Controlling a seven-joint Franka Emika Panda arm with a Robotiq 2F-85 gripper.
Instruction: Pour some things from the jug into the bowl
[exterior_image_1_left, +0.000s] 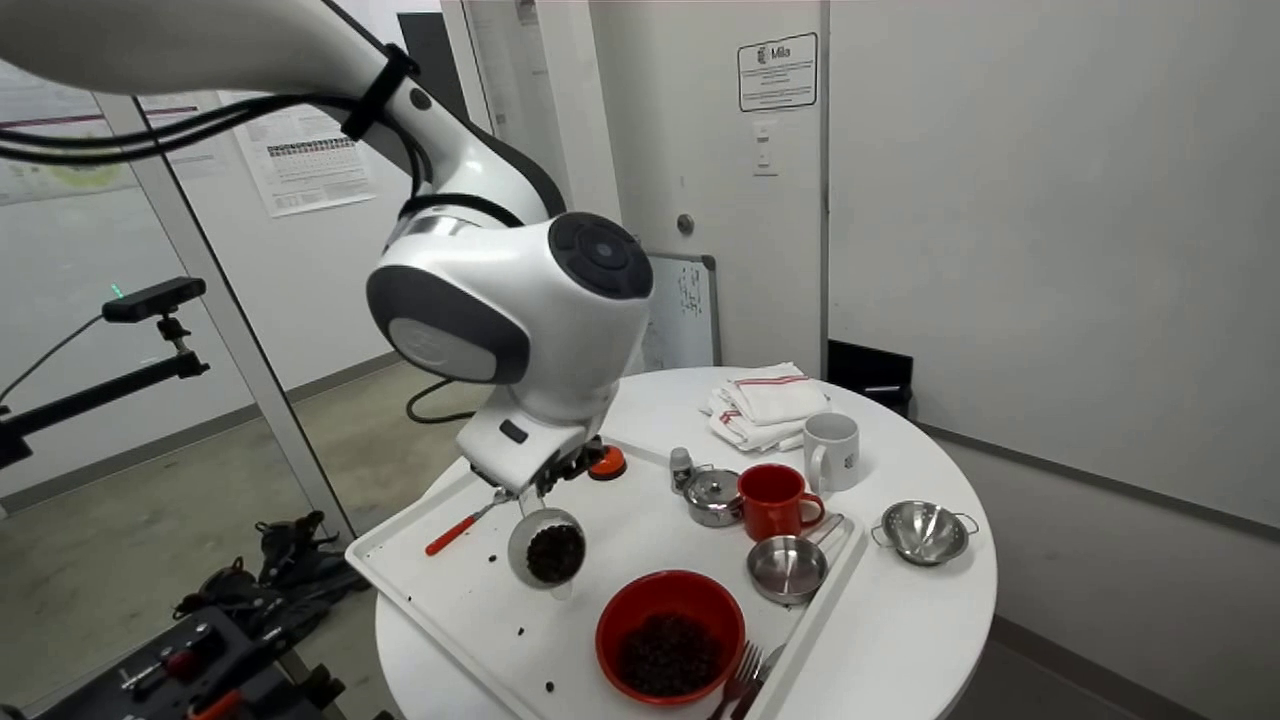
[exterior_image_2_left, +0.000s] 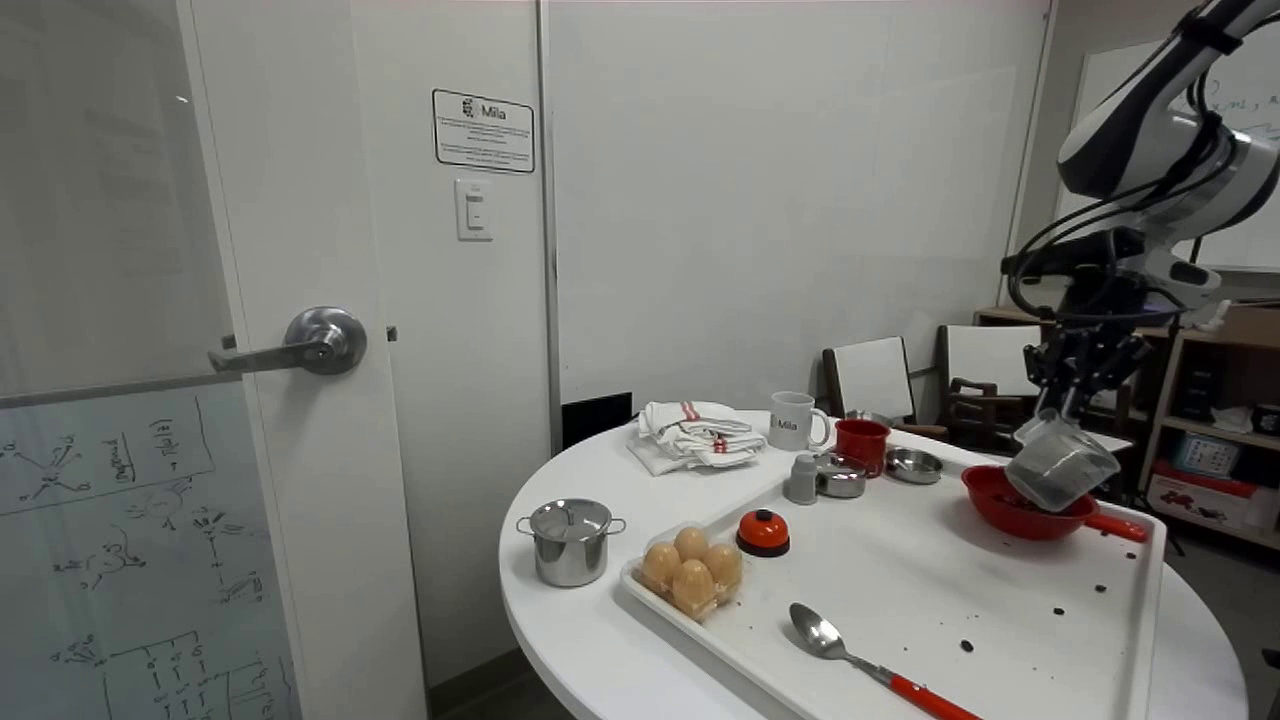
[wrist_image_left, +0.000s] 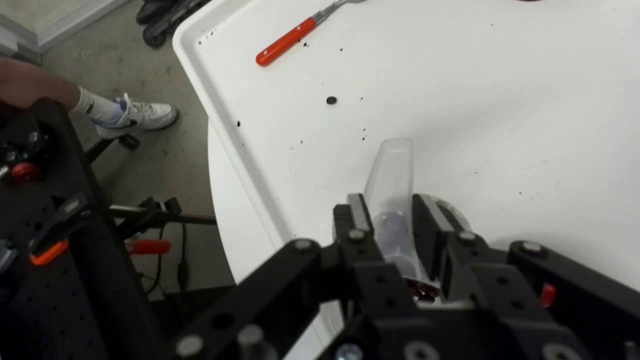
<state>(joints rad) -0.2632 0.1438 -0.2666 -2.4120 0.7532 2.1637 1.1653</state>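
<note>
White tray (exterior_image_2_left: 880, 560) is stretching wide | red bowl (exterior_image_1_left: 670, 592) sitting near its edge | narrowly parted claw (wrist_image_left: 391, 215) gripping tilted jug (exterior_image_2_left: 1062, 468)

With the table (exterior_image_1_left: 920, 620) as dial in an exterior view, the jug (exterior_image_1_left: 524, 550) is showing smooth, see-through plastic at nine o'clock; at six, the bowl (exterior_image_1_left: 670, 595) is gleaming like glossy plastic. At three, the colander (exterior_image_1_left: 923, 532) is shining in polished metal, while at one the towels (exterior_image_1_left: 775, 402) (soft cloth) are looking matt.
</note>
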